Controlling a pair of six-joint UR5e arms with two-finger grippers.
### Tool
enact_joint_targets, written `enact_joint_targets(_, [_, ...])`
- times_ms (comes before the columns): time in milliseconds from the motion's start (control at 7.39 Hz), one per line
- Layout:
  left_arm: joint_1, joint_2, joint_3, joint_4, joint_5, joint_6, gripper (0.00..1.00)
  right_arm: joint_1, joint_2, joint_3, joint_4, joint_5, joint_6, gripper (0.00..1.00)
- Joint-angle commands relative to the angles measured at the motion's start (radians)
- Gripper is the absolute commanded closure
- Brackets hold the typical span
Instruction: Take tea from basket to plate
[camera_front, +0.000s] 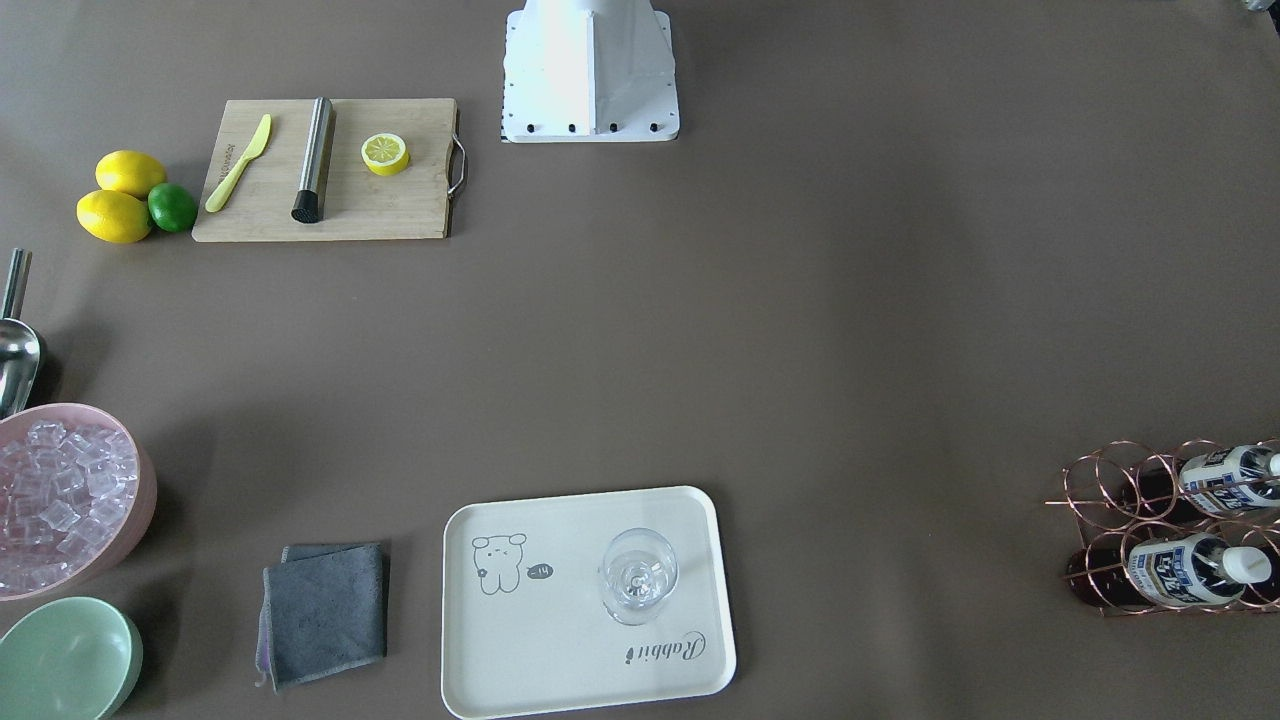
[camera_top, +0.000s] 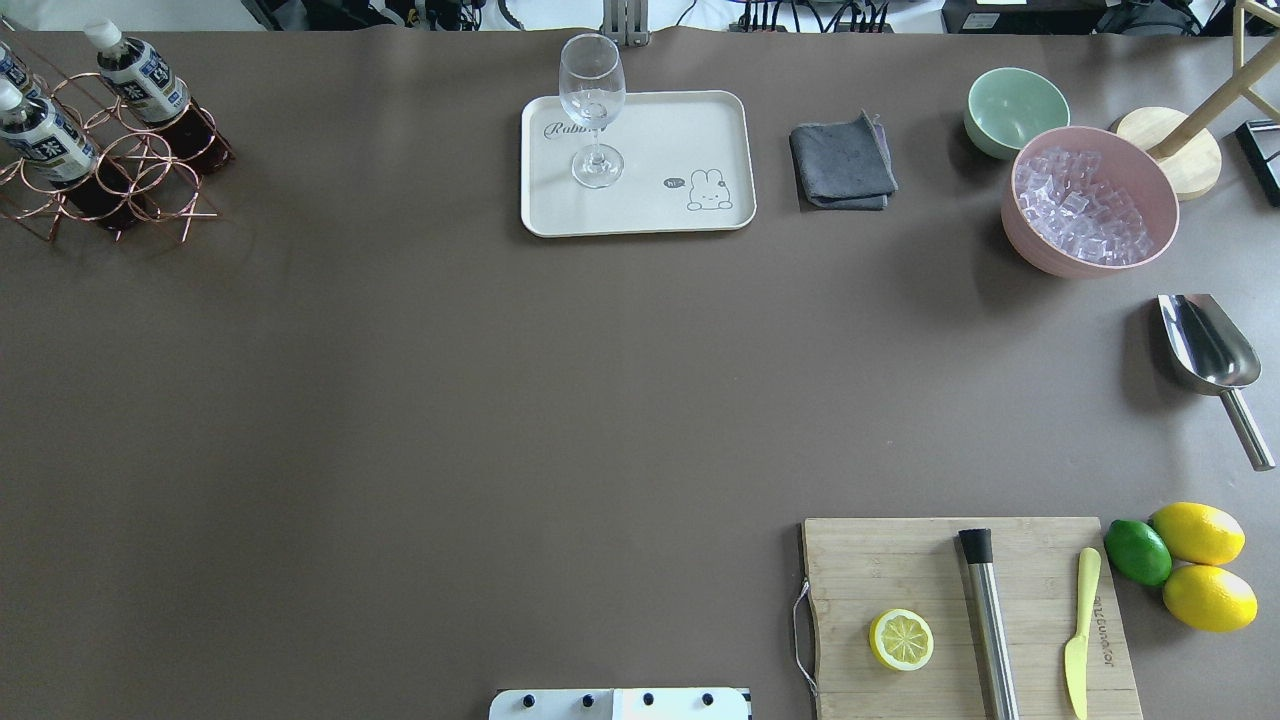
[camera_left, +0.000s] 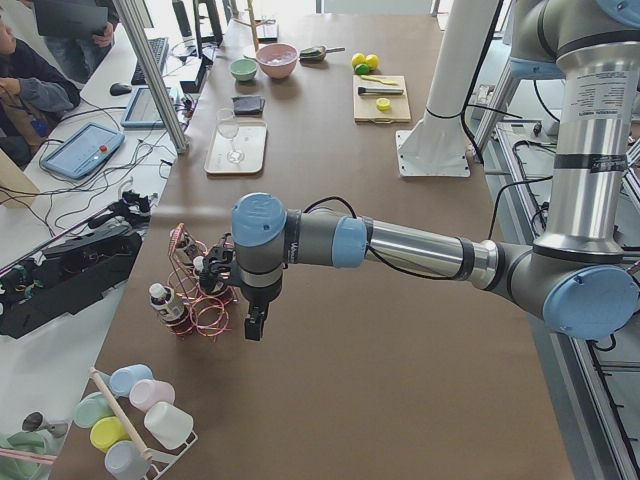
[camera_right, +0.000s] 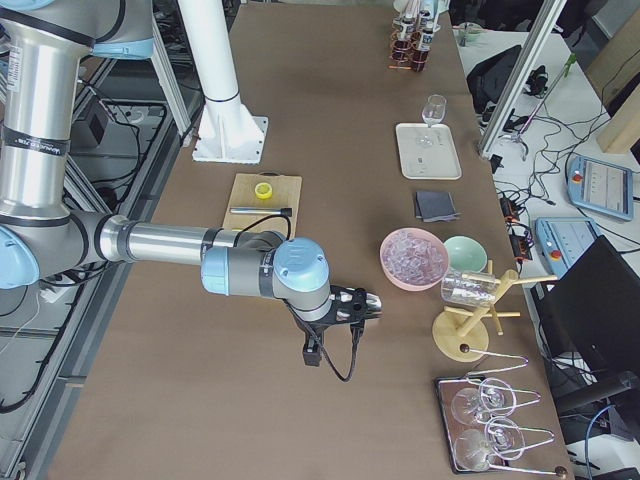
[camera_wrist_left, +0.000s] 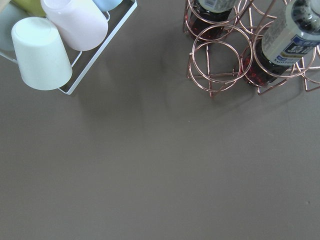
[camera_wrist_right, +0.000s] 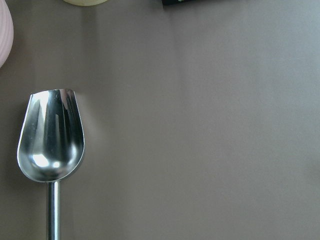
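Where tea (camera_top: 140, 75) sits: basket (camera_top: 130, 170), far left.
Plate (camera_top: 650, 215): far middle, holding a glass (camera_top: 592, 110).
Left gripper (camera_left: 255, 325): near basket, empty, opening unclear.
Right gripper (camera_right: 312, 355): empty, opening unclear.

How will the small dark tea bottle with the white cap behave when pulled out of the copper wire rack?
The small white-capped bottle of dark tea looks full, so probably heavy for its size. Its round body may roll if laid flat on the cream rectangular tray. The rose-gold wire rack looks light and could drag along.
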Motion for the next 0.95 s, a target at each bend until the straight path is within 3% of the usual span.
enact_joint_targets(0, [-0.012, -0.024, -0.003, 0.002, 0.0, 0.132, 0.02, 0.0, 0.0, 0.0, 0.001, 0.0, -0.001, 0.0])
enact_joint_targets(812, [-0.023, -0.179, 0.032, 0.003, 0.0, 0.562, 0.02, 0.0, 0.0, 0.002, 0.001, 0.0, -0.004, 0.0])
